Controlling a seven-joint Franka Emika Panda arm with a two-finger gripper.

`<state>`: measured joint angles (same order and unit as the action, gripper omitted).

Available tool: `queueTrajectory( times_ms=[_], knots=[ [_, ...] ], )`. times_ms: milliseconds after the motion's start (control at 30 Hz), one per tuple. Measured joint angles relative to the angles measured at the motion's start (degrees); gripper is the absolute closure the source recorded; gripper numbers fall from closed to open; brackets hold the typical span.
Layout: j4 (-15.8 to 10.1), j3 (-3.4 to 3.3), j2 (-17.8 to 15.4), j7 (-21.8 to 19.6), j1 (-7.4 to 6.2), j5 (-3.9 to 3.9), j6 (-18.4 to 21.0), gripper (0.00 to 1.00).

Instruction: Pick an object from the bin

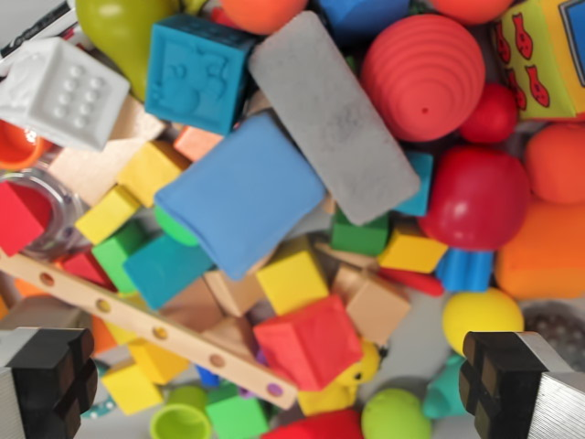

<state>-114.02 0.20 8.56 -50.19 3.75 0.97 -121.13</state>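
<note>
A grey foam slab (334, 114) lies alongside a blue block (239, 197), beside a ribbed red ball (422, 78).

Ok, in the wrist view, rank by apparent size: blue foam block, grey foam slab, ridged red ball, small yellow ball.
1-2. Blue foam block and grey foam slab: too alike to rank.
3. Ridged red ball.
4. Small yellow ball.
Heights in the pile differ, so true sizes are unsure.
</note>
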Motion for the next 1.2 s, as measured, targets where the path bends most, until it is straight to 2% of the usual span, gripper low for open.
queueTrajectory(
  times_ms=[500,1200],
  knots=[
    [-5.40,-0.81,-1.41,-7.80,0.00,0.00,-4.16,0.00],
    [-15.92,-2.75,-3.15,-24.84,0.00,0.00,-13.34,0.00]
  ],
)
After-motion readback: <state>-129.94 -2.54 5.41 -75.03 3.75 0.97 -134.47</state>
